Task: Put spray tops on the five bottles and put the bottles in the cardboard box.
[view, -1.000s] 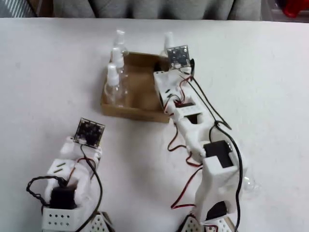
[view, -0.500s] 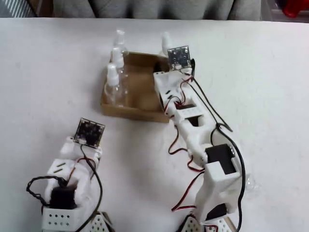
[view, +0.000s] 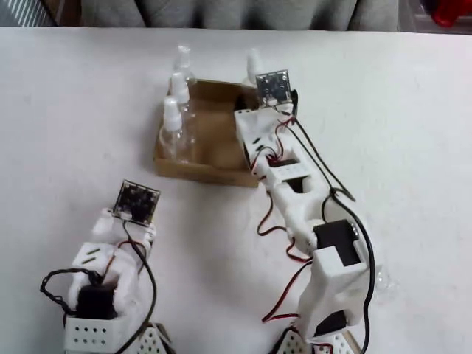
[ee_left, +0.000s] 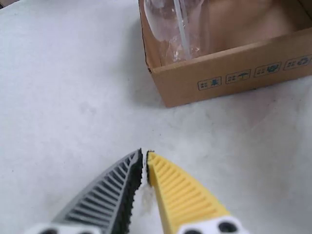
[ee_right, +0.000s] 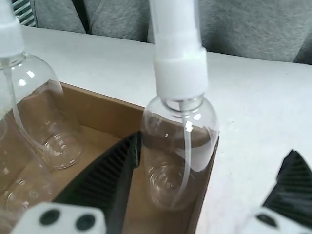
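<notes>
A capped bottle (ee_right: 180,141) stands upright inside the cardboard box (view: 206,171), in the box's upper right corner as the high view frames it. It is clear, round-shouldered plastic with a white spray top (ee_right: 178,53) and a thin dip tube down its middle. The right gripper (ee_right: 214,151) straddles it with its jaws spread wide, one dark ribbed finger on each side and neither touching the glossy wall. I judge the step in hand to be the setting-down of this bottle. Three other bottles (view: 174,133), equally clear and white-topped, line the box's left side, so four seem to be placed. The next move calls for lifting the right gripper straight up and away, because a tall, light bottle against a low wall would tip at a nudge. The fifth must then be fetched. A clear glint (view: 381,280) beside the right arm at the lower right of the high view may be that bottle, though too little shows to be sure. The box is shallow brown corrugated card with a matte face. The table (view: 74,110) is flat, white and faintly grained. At the lower left the left gripper (ee_left: 145,156) rests low over the table near the box's corner, its grey and yellow toothed jaws pressed together on nothing.
</notes>
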